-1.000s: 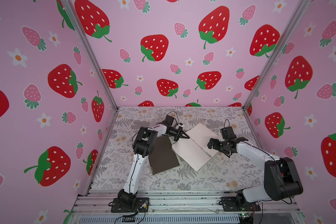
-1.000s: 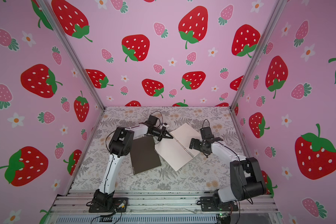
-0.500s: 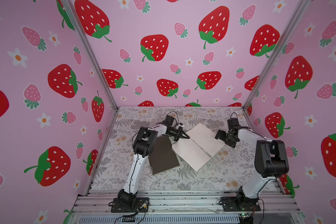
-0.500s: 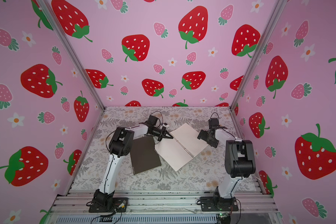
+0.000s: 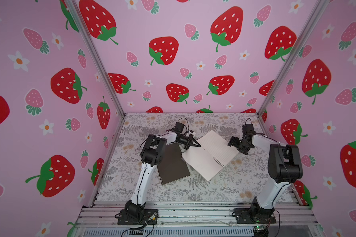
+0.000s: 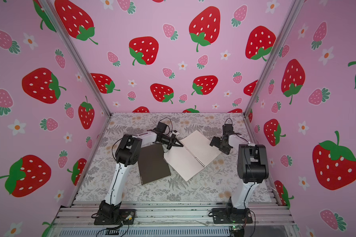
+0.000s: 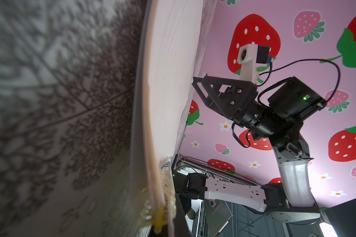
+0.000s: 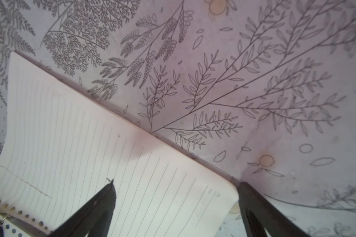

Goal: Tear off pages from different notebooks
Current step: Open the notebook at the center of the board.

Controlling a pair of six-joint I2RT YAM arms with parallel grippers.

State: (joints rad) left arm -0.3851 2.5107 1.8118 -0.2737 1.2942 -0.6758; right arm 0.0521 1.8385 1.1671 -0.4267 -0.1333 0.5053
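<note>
Right gripper spread wide, straddling the free edge of the lined page. The open notebook lies flat between the arms. We reckon it's thin, floppy paper, light and easily torn, so pinch near that edge. Left gripper closed, pressing the plain leaf. Dark notebook lies shut beside it, stiff-covered and wire-bound.

2 notebooks, 2 robot arms w/ 2 grippers & 1 table

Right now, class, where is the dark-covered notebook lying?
In both top views the dark notebook lies closed on the table, beside the left arm and just left of the open white notebook.
</note>
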